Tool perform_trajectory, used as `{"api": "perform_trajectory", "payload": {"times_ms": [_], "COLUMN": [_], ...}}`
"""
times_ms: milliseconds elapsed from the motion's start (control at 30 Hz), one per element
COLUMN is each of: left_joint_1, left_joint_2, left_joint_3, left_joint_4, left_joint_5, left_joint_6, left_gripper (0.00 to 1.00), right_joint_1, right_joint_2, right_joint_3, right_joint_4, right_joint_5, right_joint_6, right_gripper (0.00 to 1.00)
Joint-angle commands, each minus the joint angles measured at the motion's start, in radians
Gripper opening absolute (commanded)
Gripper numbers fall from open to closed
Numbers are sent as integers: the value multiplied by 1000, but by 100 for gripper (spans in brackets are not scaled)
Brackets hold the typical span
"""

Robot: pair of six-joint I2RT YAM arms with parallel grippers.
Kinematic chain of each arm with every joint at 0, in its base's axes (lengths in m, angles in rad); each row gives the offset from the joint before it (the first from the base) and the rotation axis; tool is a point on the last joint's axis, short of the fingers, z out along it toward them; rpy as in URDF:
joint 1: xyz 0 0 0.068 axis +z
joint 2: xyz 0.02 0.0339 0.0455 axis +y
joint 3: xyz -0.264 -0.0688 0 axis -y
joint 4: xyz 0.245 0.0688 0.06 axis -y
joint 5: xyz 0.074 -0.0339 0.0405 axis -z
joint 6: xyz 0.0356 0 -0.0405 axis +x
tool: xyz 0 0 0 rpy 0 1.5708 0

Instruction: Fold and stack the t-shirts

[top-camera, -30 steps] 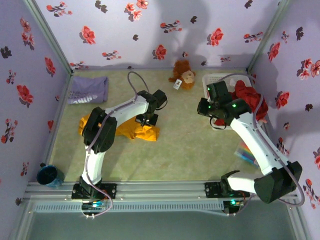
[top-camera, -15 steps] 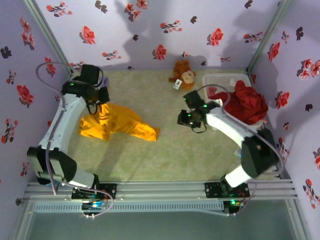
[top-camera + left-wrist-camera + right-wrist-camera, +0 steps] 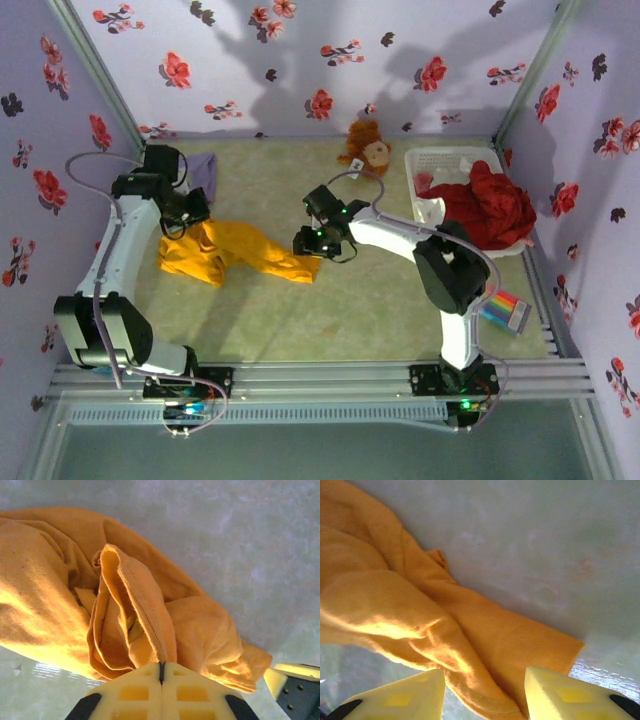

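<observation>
the right end effector (image 3: 485, 682) has swung over from the basket (image 3: 430, 158) and stands partly open above the orange tee (image 3: 245, 255) on the tabletop (image 3: 380, 310). the left end effector (image 3: 161, 667) pinches its hem, so spreading looks next.

— Where does the top view look from?
— From high over the near edge, far off. It faces down and forward across the whole pale green surface (image 3: 380, 310), out to the flowered lavender walls (image 3: 300, 60).
— And the wrist views?
— Each sits on a wrist, with its own yellow fingers at the bottom edge. The one above the left tool (image 3: 161, 667) hangs very close over a fold of the crumpled orange-yellow cloth t-shirt (image 3: 150, 615). The one above the right tool (image 3: 485, 690) looks closely at that shirt's flatter end.
— What do they share?
— All three take in that shirt and the surface beneath it.
</observation>
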State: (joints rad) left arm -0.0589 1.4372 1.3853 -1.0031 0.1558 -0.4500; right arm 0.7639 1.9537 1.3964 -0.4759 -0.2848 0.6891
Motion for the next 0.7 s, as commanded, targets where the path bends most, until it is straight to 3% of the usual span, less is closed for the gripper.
{"api": "perform_trajectory", "payload": {"times_ms": [0, 200, 333, 433, 567, 667], "left_joint_1": [16, 24, 33, 34, 34, 33], "left_joint_2": [-38, -42, -42, -22, 37, 129], "left_joint_3": [-10, -15, 5, 47, 145, 309], "left_joint_4": [-3, -6, -11, -28, -48, -29], "left_joint_5": [40, 46, 54, 64, 100, 175], "left_joint_6": [7, 9, 0, 9, 16, -33], "left_gripper": [0, 0, 0, 0, 0, 0], "right_joint_1": [1, 7, 4, -15, -56, -127], "right_joint_2": [38, 126, 137, 102, 0, -130], "right_joint_3": [-2, 39, 85, 124, 161, 172], "right_joint_4": [-44, -61, -127, -201, -292, -341], "right_joint_5": [70, 21, 79, 111, 190, 242], "right_joint_6": [38, 4, -33, -62, -107, -134], "right_gripper": [47, 43, 14, 0, 0, 0]}}
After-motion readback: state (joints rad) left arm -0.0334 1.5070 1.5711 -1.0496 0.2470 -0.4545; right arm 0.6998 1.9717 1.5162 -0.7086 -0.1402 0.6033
